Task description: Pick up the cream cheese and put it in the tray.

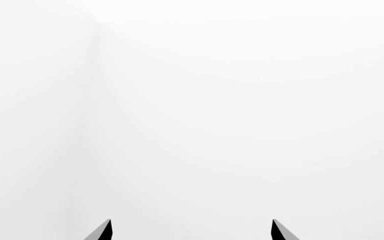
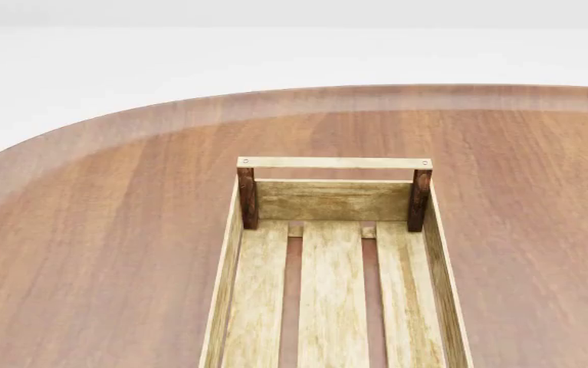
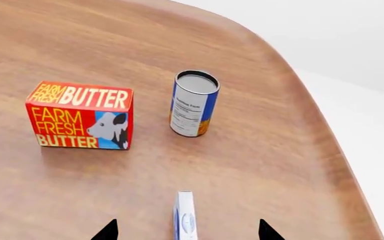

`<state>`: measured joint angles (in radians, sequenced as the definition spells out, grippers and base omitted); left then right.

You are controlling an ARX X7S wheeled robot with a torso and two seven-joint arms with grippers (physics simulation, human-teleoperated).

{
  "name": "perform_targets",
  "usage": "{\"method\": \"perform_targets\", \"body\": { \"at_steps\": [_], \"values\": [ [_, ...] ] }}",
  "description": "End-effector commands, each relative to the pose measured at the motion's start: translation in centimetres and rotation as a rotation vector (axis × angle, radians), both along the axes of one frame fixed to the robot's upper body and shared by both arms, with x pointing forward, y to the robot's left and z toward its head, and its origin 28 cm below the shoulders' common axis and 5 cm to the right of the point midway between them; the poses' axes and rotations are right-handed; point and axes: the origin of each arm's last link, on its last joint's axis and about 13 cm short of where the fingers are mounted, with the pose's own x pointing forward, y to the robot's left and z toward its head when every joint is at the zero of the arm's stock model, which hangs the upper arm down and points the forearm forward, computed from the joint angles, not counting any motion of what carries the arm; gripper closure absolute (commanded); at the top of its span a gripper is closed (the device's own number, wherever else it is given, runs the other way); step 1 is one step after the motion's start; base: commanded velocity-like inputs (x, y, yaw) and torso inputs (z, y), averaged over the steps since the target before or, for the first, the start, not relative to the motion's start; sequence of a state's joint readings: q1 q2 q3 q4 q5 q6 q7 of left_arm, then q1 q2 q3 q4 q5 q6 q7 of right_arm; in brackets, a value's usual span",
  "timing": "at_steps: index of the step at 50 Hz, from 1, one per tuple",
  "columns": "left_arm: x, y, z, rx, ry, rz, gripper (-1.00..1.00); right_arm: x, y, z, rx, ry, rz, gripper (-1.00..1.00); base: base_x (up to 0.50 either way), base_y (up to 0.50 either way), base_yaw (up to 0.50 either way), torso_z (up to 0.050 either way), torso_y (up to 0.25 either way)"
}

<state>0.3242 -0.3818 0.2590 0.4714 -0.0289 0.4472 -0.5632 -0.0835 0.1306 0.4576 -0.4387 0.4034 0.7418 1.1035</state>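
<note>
The bench (image 2: pixel 89 230) is a broad brown wooden top with a rounded far edge, filling most of the head view. On it the tray (image 2: pixel 234 261), a long crate of pale wooden slats with dark brown corner posts and a rail across its far end, runs from the middle of that view down to 6 o'clock; only bare slats show inside it.

In the right wrist view a red-orange butter box (image 3: pixel 79 116) stands on the bench, and just beside it, apart, a blue-and-white can (image 3: pixel 193 104) stands upright near the curved edge. The cream cheese (image 3: pixel 185 216), a thin white box with a blue oval mark, stands on edge on the bench, between the two dark tips of the right gripper (image 3: pixel 186 231). The jaws are spread wide, clear of it on both sides.

The left gripper (image 1: pixel 192 231) shows only two dark tips, spread apart with nothing between them, against plain white.
</note>
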Motion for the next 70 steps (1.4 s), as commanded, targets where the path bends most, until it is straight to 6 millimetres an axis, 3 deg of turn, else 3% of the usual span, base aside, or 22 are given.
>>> {"method": "perform_targets", "body": {
  "at_steps": [1,70],
  "values": [
    [0.0,0.0,0.0,0.001,0.002,0.0,-1.0,0.2,-0.6,-0.7,0.018,0.02,-0.017,-1.0,0.0,0.0,0.0,0.0,0.0],
    [0.1,-0.1,-0.1,0.002,0.005,0.007,-1.0,2.0,-2.3,-3.2,0.073,0.09,-0.054,-1.0,0.0,0.0,0.0,0.0,0.0]
  ]
}}
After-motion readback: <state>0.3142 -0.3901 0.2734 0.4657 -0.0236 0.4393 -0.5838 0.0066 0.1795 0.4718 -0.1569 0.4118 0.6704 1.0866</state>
